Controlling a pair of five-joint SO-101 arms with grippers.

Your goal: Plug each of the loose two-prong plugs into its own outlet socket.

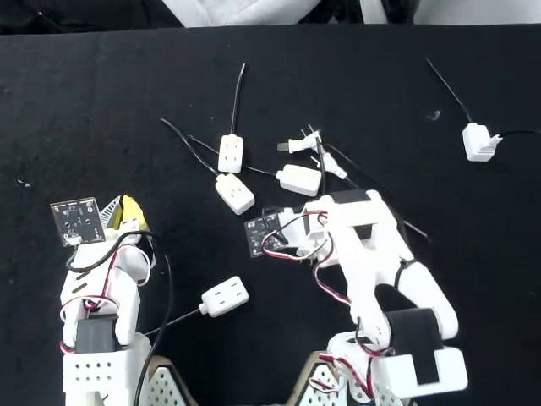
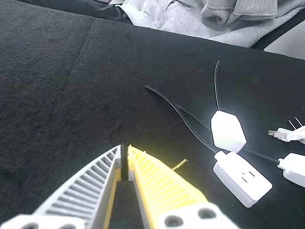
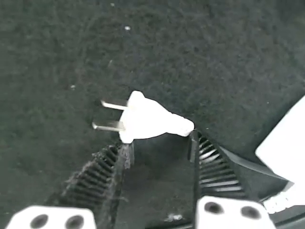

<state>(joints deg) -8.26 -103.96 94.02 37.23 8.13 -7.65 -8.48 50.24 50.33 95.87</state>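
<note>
Lying flat near the middle of the black counter (image 1: 84,101), a white two-prong plug (image 3: 145,119) is crosswise just beyond the spread fingertips (image 3: 107,167) of the right gripper (image 3: 159,143), which are not clamping it. Near the counter's left edge, the left gripper (image 2: 125,155) has its grey and yellow fingers (image 2: 157,181) pressed together on nothing. One outlet socket (image 1: 225,296) lies toward the near edge between the two arms, well apart from the plug.
</note>
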